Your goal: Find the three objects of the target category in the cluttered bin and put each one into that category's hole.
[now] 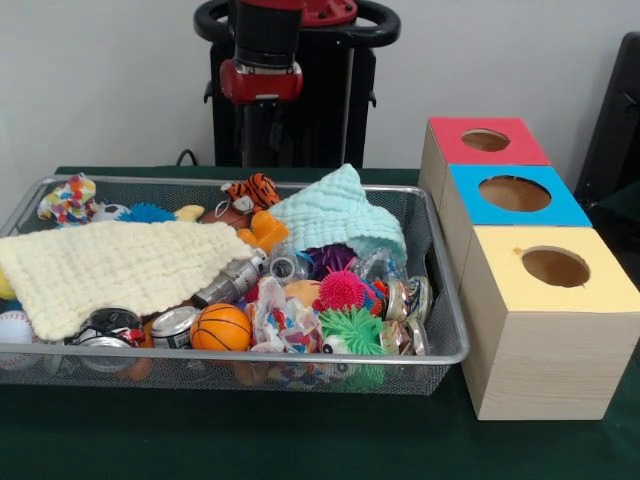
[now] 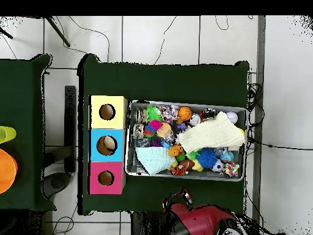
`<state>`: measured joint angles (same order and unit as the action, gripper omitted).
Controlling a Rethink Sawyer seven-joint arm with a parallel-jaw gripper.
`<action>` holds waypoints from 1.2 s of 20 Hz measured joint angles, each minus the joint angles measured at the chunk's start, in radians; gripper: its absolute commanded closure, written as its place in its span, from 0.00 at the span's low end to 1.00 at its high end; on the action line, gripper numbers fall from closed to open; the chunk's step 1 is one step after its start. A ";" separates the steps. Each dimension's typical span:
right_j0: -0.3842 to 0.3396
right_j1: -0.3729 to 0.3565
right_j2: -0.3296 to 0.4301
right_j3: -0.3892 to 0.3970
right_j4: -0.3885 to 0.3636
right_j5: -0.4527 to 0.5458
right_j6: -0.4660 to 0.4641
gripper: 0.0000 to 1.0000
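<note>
bin (image 1: 440, 352) on table (image 1: 200, 440), full of toys | tiger (image 1: 253, 190) at far rim | red-box hole (image 1: 485, 140) empty | arm (image 1: 262, 60) raised behind bin | claw state: cannot tell

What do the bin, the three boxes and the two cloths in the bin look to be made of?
Bin: silver wire mesh with a smooth metal rim, see-through sides. Boxes: pale wood, grain visible, with matte painted tops. Yellow cloth and mint cloth: soft woven fabric, likely cotton, with a waffle-like texture and folds.
</note>
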<state>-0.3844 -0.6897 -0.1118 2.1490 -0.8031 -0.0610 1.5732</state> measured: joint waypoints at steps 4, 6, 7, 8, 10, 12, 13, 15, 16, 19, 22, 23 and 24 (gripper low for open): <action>0.055 0.060 -0.018 -0.019 0.002 -0.054 0.000 0.00; 0.074 0.084 -0.024 -0.026 0.004 -0.079 0.000 0.00; 0.083 0.102 -0.025 -0.031 0.007 -0.099 0.000 0.00; 0.087 0.111 -0.025 -0.032 0.009 -0.107 0.000 0.00; 0.092 0.125 -0.025 -0.033 0.013 -0.117 0.000 0.00; 0.095 0.137 -0.025 -0.034 0.019 -0.118 0.000 0.00; 0.095 0.141 -0.025 -0.034 0.021 -0.118 0.000 0.00; 0.095 0.151 -0.025 -0.038 0.021 -0.118 0.000 0.00; 0.094 0.155 -0.025 -0.040 0.021 -0.118 0.000 0.00; 0.085 0.158 -0.024 -0.043 0.021 -0.118 0.000 0.00; 0.070 0.153 -0.020 -0.044 0.021 -0.118 0.000 0.00; 0.061 0.151 -0.018 -0.045 0.021 -0.118 0.000 0.00; 0.057 0.151 -0.017 -0.046 0.021 -0.118 0.000 0.00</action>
<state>-0.3273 -0.5385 -0.1286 2.1028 -0.7821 -0.1786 1.5732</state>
